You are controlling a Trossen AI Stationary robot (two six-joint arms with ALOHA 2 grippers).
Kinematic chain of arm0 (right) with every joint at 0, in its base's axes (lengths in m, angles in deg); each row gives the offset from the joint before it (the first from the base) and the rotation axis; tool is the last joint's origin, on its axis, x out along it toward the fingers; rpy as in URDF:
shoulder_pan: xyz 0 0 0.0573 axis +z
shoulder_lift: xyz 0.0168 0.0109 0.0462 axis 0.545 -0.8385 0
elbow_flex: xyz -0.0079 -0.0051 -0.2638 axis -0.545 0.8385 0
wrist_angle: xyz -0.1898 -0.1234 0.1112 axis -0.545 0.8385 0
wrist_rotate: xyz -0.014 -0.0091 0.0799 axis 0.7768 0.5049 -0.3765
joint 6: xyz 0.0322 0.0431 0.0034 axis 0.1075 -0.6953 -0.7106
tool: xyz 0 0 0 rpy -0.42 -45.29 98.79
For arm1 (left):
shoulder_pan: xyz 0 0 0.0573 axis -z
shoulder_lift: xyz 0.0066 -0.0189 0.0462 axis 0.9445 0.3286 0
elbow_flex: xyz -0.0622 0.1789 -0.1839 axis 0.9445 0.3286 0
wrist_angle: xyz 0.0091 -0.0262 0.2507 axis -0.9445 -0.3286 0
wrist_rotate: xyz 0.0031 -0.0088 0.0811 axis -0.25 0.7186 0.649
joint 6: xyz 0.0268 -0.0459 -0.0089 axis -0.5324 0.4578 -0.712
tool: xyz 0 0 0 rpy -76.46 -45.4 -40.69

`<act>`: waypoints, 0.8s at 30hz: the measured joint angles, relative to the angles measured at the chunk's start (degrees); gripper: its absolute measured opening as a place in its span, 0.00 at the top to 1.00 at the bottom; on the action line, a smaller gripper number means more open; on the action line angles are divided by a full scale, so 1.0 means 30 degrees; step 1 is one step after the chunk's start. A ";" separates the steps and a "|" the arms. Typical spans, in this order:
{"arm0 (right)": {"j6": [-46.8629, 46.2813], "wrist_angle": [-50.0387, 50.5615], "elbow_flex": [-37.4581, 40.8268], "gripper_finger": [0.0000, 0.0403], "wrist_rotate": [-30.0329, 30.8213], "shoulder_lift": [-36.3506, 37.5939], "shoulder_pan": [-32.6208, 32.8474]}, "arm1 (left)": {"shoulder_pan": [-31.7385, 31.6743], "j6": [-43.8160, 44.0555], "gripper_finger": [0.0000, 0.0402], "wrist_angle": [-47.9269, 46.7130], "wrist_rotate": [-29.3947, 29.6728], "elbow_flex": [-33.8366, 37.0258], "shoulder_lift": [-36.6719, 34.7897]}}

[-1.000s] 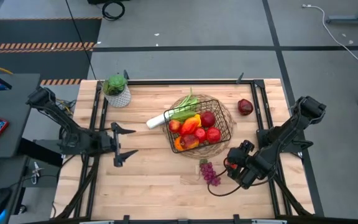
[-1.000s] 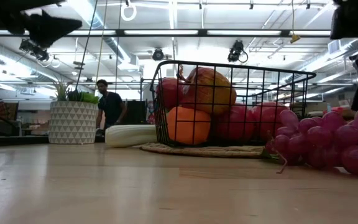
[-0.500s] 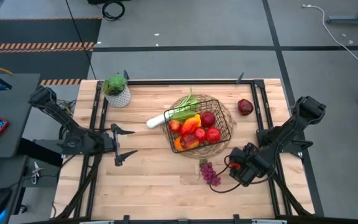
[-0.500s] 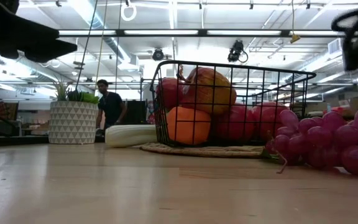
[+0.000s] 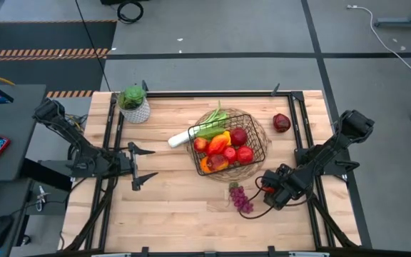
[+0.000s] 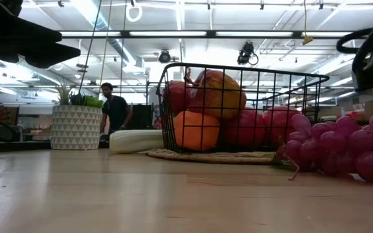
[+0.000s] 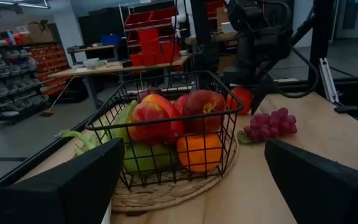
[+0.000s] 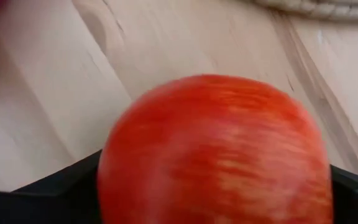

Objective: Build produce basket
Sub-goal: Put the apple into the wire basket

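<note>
Waiting left of the basket (image 5: 228,145), the left hand (image 5: 135,167) is hanging open and empty. Produce is filling the basket on its woven mat (image 5: 252,168); grapes (image 5: 241,198) are lying just below it. Right of the grapes, the right hand (image 5: 265,191) is closing on a red apple (image 8: 213,152). It looks rigid, light and smooth, best pinched across its widest middle.

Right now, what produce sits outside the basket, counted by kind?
Apples: 2, the table apple and the apple in the right pincer
Grape bunch: 1
Leek: 1
Total: 4
</note>
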 joint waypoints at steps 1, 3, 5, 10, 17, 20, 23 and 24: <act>0.0161 -0.0026 -0.0067 0.07 0.0185 -0.0017 0.0000 | 0.0000 0.0000 0.01 -0.0002 -0.0003 0.0000 0.0000; 0.0568 -0.0089 -0.0275 0.11 0.0422 -0.0031 -0.0002 | 0.0000 -0.0001 0.01 0.0003 -0.0002 0.0000 0.0000; 0.0706 0.0023 -0.0319 0.16 0.0521 -0.0026 -0.0015 | 0.0000 -0.0007 0.01 0.0003 -0.0003 0.0000 0.0000; 0.0827 0.0320 -0.0319 0.20 0.0608 0.0362 -0.0329 | 0.0000 -0.0007 0.01 0.0003 0.0004 0.0007 0.0000; 0.2883 -0.0046 -0.0705 0.17 -0.0259 0.3703 -0.0765 | -0.0007 -0.0129 0.01 0.0098 0.0004 0.0007 0.0003; 0.4651 -0.1433 -0.1038 0.15 -0.0223 0.5763 -0.0780 | -0.0007 -0.0240 0.01 0.0096 0.0004 0.0007 0.0007; 0.6452 -0.3390 -0.1040 0.16 -0.0339 0.7517 -0.0787 | -0.0007 -0.0172 0.01 0.0068 0.0004 0.0015 0.0007; 0.6995 -0.4207 -0.1040 0.17 -0.0434 0.8046 -0.0787 | -0.0007 -0.0168 0.01 0.0038 0.0004 0.0015 0.0007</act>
